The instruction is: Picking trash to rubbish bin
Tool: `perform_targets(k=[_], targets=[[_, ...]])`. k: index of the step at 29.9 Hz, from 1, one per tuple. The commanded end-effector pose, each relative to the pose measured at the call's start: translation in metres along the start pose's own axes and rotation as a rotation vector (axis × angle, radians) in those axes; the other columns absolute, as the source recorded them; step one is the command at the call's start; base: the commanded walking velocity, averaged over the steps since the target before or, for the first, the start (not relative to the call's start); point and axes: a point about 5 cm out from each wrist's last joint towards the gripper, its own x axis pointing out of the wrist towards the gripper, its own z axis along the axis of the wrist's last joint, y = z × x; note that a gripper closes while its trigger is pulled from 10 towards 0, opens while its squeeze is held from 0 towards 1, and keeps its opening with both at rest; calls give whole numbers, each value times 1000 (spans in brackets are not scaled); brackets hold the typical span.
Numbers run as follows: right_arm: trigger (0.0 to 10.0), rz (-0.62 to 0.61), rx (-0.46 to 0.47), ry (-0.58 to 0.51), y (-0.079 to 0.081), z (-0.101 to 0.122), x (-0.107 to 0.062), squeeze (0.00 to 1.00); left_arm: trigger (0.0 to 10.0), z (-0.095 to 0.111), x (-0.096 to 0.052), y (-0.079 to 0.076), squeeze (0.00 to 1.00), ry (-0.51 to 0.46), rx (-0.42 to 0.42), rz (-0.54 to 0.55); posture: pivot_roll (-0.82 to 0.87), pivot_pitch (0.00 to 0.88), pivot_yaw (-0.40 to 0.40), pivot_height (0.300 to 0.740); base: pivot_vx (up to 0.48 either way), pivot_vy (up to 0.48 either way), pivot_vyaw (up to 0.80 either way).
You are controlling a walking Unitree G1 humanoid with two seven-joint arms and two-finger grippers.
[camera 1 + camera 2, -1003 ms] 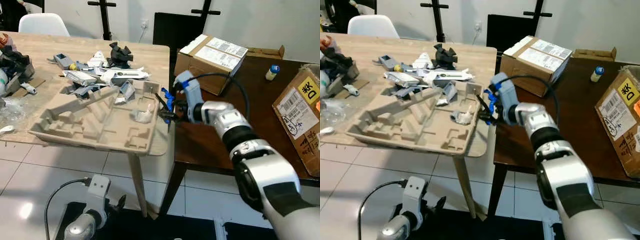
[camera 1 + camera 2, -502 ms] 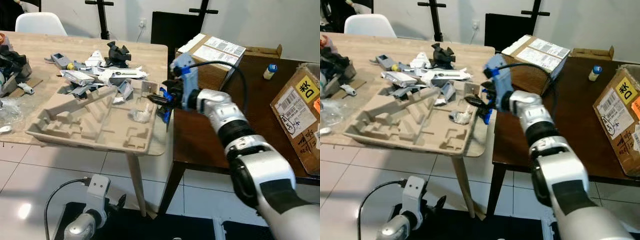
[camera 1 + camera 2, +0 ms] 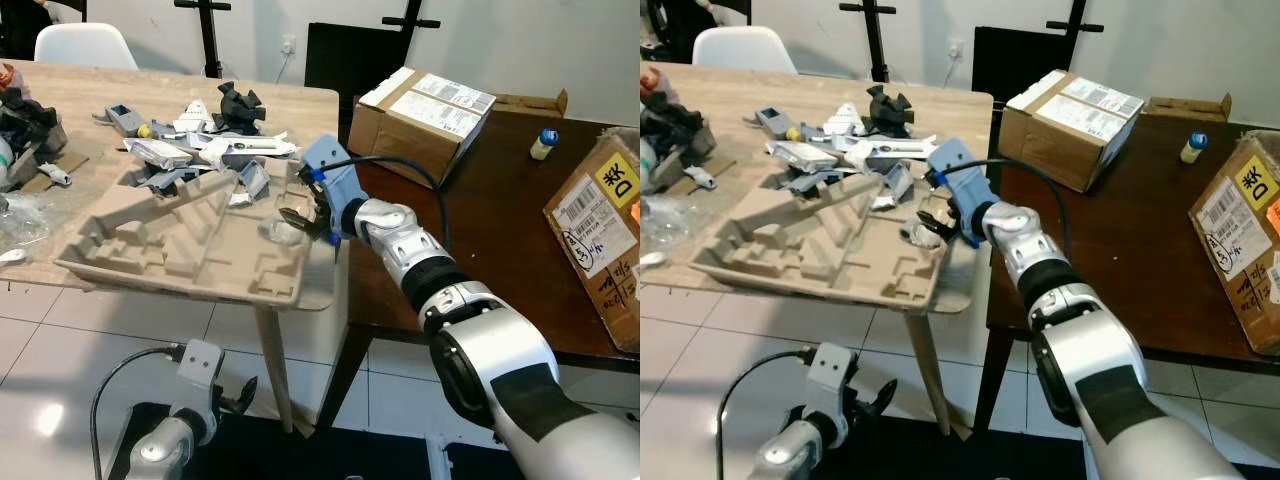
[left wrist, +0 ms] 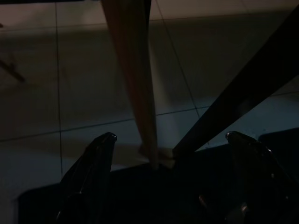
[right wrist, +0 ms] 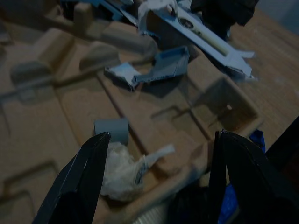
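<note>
My right gripper (image 3: 303,225) reaches over the right end of a moulded cardboard tray (image 3: 180,250) on the light wooden table. Its two fingers stand open, one on each side of a crumpled white wrapper (image 5: 124,170) that lies in a recess of the tray (image 3: 281,232). The fingers are just above the wrapper and apart from it. A small grey cylinder (image 5: 111,131) sits right behind the wrapper. More trash, grey and white plastic pieces (image 3: 220,150), is heaped at the tray's far edge. My left gripper (image 4: 170,177) hangs open low by the floor, near the table leg (image 4: 133,79).
A dark table (image 3: 480,240) adjoins on the right, with a cardboard box (image 3: 425,105), a larger box (image 3: 600,220) and a small bottle (image 3: 541,143). A white chair (image 3: 80,45) stands behind the wooden table. Clutter lies at the far left (image 3: 25,130).
My right gripper has moved left from the gap between the two tables onto the tray's right end, closing in on the white wrapper. The left arm still hangs low.
</note>
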Motion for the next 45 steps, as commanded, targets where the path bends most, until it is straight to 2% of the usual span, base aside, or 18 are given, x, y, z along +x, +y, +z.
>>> perform_targets(k=[1, 8, 12, 16, 23, 34, 35, 36, 37, 45], targets=[[10000, 37, -10, 72, 10, -16, 1, 0, 10000, 0, -4, -8, 0, -15, -3, -36, 52, 154, -77, 740, 0, 0, 0], [10000, 114, 29, 111, 26, -26, 5, 0, 10000, 16, -12, -10, 0, -93, 29, -61, 63, 169, -82, 740, 0, 0, 0], [10000, 150, -9, 131, 36, -30, 8, 0, 10000, 15, -15, -8, 0, -83, 31, -43, 75, 178, -90, 740, 0, 0, 0], [10000, 139, -41, 147, 39, -30, 9, 0, 10000, 13, -17, -10, 0, -73, 30, -40, 76, 180, -91, 740, 0, 0, 0], [10000, 20, -43, 161, 29, -24, 11, 0, 10000, 13, -21, -15, 0, -66, 27, -51, 82, 193, -96, 740, 0, 0, 0], [10000, 6, 7, 195, 27, -23, 11, 0, 10000, 14, -25, -14, 0, -53, 32, -50, 91, 197, -98, 740, 0, 0, 0], [2510, 13, 18, 200, 28, -24, 11, 0, 10000, 14, -25, -14, 0, -51, 33, -50, 92, 197, -98, 740, 0, 0, 0], [2510, 13, 18, 200, 28, -24, 11, 0, 10000, 14, -25, -14, 0, -51, 33, -50, 92, 197, -98, 740, 0, 0, 0], [0, 24, 27, 203, 30, -24, 12, 0, 10000, 14, -25, -14, 0, -50, 34, -51, 92, 196, -97, 740, 0, 0, 0], [0, 38, 32, 209, 31, -26, 12, 0, 10000, 15, -25, -14, 0, -46, 38, -56, 92, 196, -97, 740, 0, 0, 0]])
